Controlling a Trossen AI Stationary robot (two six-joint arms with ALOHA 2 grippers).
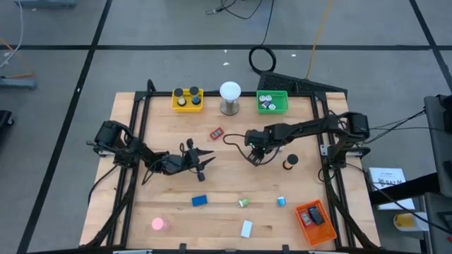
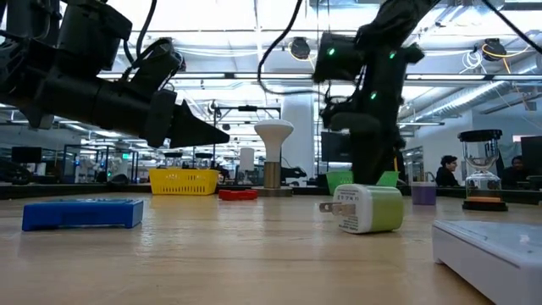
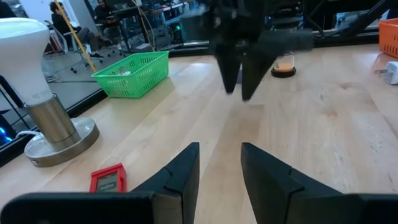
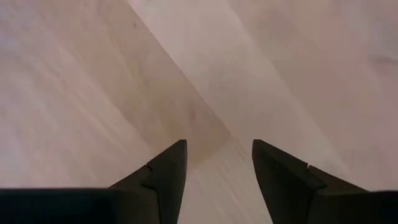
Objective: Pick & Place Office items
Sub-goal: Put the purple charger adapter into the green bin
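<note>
We start at the right gripper, which points straight down at the bare wood near the table's centre; its jaws stand apart with nothing between them, and its wrist camera shows only planks past the two dark fingers. The left gripper hangs just to its nine o'clock, lying nearly level and aimed toward three o'clock, jaws parted by a narrow gap and empty; its fingers frame the other arm's gripper farther off.

Outward from the jaws, a red block lies at about ten o'clock from the right gripper, and a small dark cap with an orange rim sits just to its three o'clock. At the table's twelve o'clock edge we see a yellow tray with dark round caps in it, the white ball on a metal stand, and a green tray holding small pieces.

Toward six o'clock lie a blue block, a small green roll, a small blue roll, a white block and, at seven o'clock, a pink disc. The orange tray sits in the five o'clock corner with a dark item inside.

In the low view, the green roll looks like a plug adapter with prongs.
</note>
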